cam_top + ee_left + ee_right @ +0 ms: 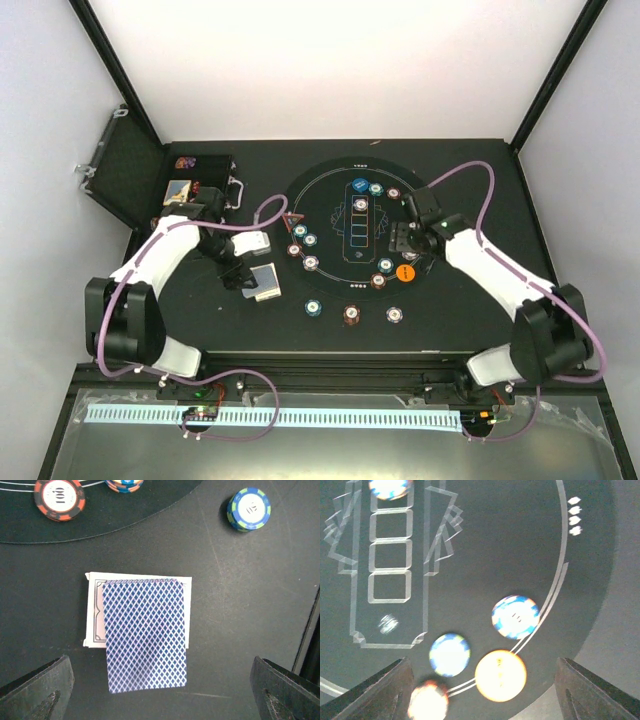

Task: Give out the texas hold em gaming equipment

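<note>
From the overhead camera I see the left pincer (pixel 252 275) hanging over a small pile of cards (pixel 266 283). The pile lies on the bare black surface (pixel 200 320), just left of the round mat (pixel 335 275). On the left wrist camera both fingers (pixel 35 690) stand far apart at the bottom corners, touching nothing. Between them a blue-backed card (pixel 145 635) lies face down, slid partly off a white card (pixel 95 615) beneath it, whose top and left borders stick out. Beyond the cards, a red-brown chip (pixel 59 497) sits near the mat's edge. A green-and-blue chip (pixel 249 509) rests off the mat on the surface.

The right pincer (pixel 405 245) is over the mat's right side. I read it as apart too: on its wrist camera the two fingers (pixel 390 690) flank the view with nothing gripped between them. Below it the orange button (pixel 500 675) lies right on the mat's printed ring. Two blue-and-white chips (pixel 515 616) are just beside it, and a blurred reddish chip (pixel 427 700) lies near the left finger.

Overhead again, a blue button (pixel 360 185) sits at the mat's far side with chips next to it. A cluster of chips (pixel 311 240) lines the mat's left rim, and a row of three chips (pixel 351 315) lies just past its near edge. The black case (pixel 125 195) stands open at the far left.
</note>
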Motion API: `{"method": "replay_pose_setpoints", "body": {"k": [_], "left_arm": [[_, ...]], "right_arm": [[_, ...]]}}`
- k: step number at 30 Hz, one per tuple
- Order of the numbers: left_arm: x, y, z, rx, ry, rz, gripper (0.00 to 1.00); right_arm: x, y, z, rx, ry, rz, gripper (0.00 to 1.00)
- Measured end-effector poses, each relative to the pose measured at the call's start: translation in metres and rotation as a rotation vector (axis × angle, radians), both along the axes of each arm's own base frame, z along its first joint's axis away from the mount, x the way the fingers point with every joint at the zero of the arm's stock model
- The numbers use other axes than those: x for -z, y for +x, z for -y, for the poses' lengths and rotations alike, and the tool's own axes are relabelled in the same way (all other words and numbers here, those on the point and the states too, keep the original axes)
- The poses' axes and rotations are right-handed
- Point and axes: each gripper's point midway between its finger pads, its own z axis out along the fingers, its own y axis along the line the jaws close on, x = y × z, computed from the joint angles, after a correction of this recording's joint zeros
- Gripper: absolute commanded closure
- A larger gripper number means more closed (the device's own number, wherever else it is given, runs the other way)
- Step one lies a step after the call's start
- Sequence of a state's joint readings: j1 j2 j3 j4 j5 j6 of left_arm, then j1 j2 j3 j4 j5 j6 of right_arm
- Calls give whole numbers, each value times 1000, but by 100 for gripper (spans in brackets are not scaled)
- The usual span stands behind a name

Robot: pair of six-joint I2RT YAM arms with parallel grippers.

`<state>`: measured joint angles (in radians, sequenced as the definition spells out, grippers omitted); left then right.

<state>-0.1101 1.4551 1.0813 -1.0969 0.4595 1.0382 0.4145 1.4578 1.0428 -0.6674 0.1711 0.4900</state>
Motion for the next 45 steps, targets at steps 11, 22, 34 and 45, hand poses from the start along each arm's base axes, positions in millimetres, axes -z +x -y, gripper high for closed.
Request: {"method": "replay_pose_setpoints", "body": {"k": [11,22,34,45], "left_arm": [[55,-8,-2,93,193,14,1],[66,-1,-8,66,228,84,1],[81,-5,-15,55,263,97,1],[81,3,-17,54,275,132,1]], "right_arm": [[30,-93,-71,-204,81,-68,19],[24,-105,-77,-195,135,-57,19],[28,-110,-78,-189,150,-71,20],[26,-111,-77,-190,150,-71,21]]}}
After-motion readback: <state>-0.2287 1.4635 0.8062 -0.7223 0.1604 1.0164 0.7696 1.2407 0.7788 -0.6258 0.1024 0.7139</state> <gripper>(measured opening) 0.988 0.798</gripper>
